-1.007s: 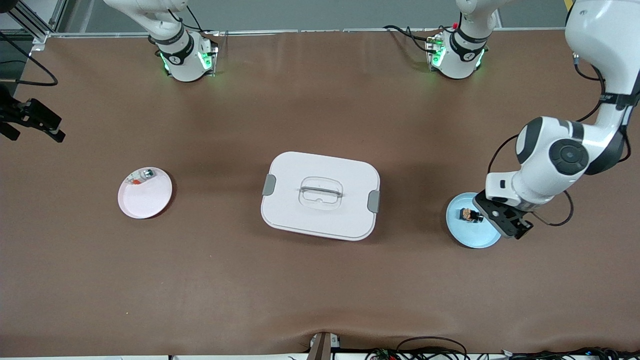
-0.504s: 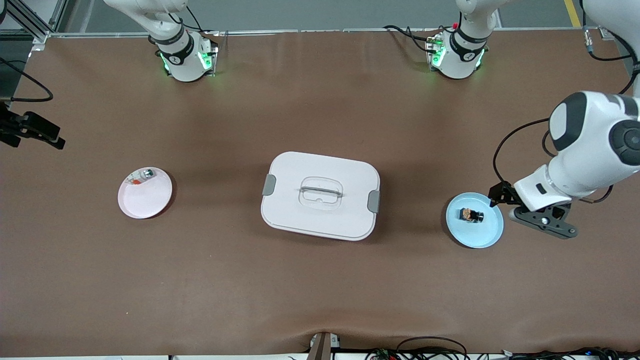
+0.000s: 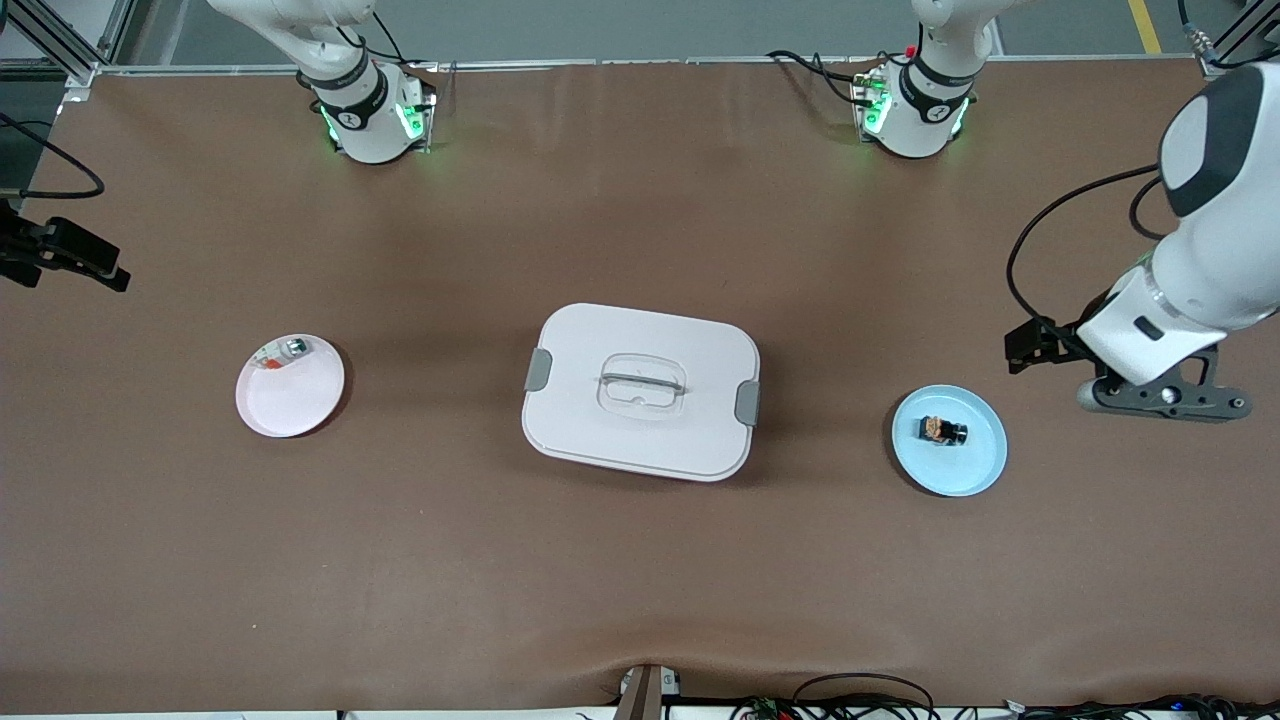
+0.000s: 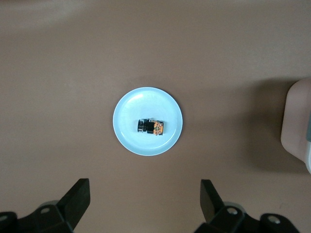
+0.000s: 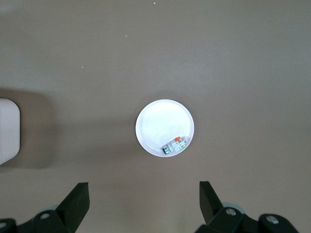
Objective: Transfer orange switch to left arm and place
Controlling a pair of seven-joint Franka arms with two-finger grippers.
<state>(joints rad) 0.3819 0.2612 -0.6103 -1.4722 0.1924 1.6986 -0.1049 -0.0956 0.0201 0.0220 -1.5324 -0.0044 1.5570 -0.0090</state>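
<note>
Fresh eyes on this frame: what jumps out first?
The white box sits mid-table and dominates. The orange switch lies on a blue plate toward the left arm's end, and a pink plate with a small silver-green item sits toward the right arm's end. The left hand hangs open above the blue plate; the right hand hangs open above the pink plate.
</note>
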